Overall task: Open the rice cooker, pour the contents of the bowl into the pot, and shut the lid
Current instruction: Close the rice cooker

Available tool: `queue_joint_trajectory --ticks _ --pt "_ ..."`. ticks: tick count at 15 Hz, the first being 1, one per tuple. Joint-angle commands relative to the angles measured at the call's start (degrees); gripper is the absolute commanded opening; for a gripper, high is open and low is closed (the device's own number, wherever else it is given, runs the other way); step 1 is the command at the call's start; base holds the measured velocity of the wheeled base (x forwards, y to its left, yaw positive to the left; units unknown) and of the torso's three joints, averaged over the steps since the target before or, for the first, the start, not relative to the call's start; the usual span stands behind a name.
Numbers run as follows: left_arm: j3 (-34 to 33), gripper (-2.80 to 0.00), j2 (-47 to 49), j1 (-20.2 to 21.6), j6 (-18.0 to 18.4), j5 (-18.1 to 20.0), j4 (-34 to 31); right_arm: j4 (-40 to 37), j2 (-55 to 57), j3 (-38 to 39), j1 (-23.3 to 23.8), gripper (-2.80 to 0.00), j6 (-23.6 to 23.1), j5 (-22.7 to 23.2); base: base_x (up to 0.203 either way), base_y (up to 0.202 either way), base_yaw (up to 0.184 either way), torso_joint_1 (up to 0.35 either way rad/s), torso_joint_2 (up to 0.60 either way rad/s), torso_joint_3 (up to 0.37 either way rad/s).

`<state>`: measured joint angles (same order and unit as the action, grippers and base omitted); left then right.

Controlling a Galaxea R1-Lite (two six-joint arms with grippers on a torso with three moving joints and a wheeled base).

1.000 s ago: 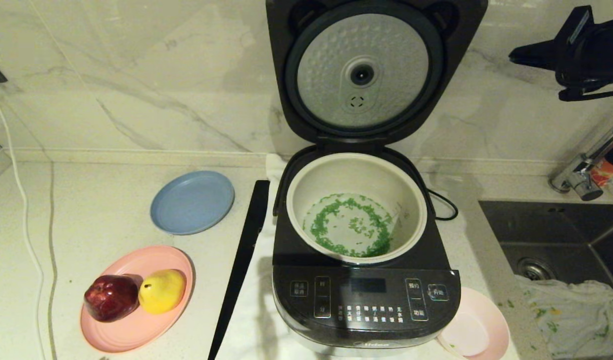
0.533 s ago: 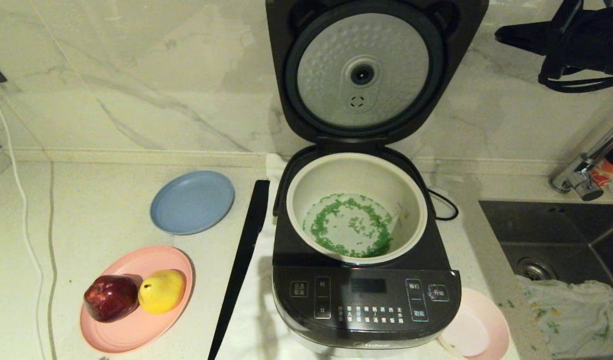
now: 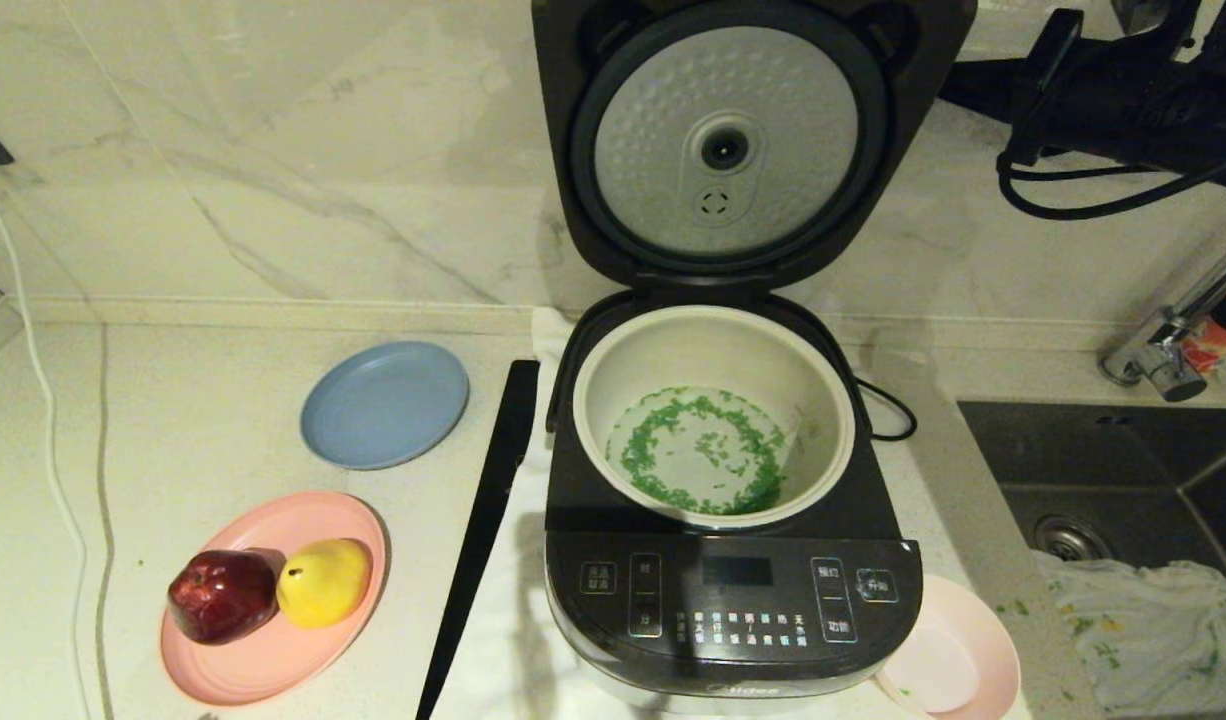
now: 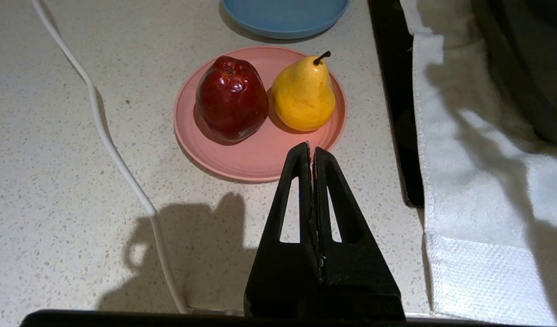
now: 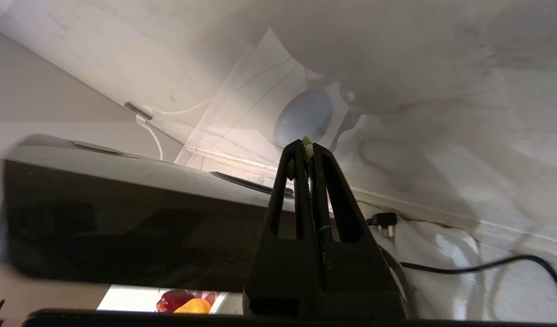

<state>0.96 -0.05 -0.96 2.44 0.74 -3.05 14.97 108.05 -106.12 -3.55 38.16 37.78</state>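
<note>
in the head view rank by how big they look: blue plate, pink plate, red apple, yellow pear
1. pink plate
2. blue plate, though it lies farther from the camera, so the two plates may really match
3. red apple and yellow pear: too alike to rank

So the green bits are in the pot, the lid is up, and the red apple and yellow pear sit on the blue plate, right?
Not quite. The head view shows the red apple and yellow pear on the pink plate; the blue plate carries no fruit. The rest is right.

The black cooker (image 3: 733, 560) stands in the middle. Its lid (image 3: 738, 140) is up, silver side showing. The white pot (image 3: 713, 415) holds green bits (image 3: 698, 450) in water. The pink bowl (image 3: 948, 650) sits near its right corner.
</note>
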Motion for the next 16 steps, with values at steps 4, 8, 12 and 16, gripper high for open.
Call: queue_joint_trajectory --ticks 4,8,12,16 --pt "0.0 -2.8 -0.04 0.0 0.02 0.01 -0.03 0.67 2.25 0.24 -1.9 -2.8 0.22 0.01 0.0 0.0 0.0 0.0 0.0 0.0" --pt "0.0 -2.8 -0.04 0.0 0.02 -0.04 -0.03 0.58 2.08 0.3 -1.9 -2.8 0.25 0.28 0.0 0.0 0.0 0.0 0.0 0.0" --pt "0.0 -2.8 -0.04 0.0 0.02 -0.04 -0.03 0.42 1.81 0.87 -2.55 -2.8 0.38 0.36 0.0 0.0 0.0 0.0 0.0 0.0" --pt "0.0 -2.8 -0.04 0.0 0.02 -0.04 -0.03 0.0 -0.69 2.16 -4.31 -2.8 1.86 1.32 0.0 0.0 0.0 0.0 0.0 0.0"
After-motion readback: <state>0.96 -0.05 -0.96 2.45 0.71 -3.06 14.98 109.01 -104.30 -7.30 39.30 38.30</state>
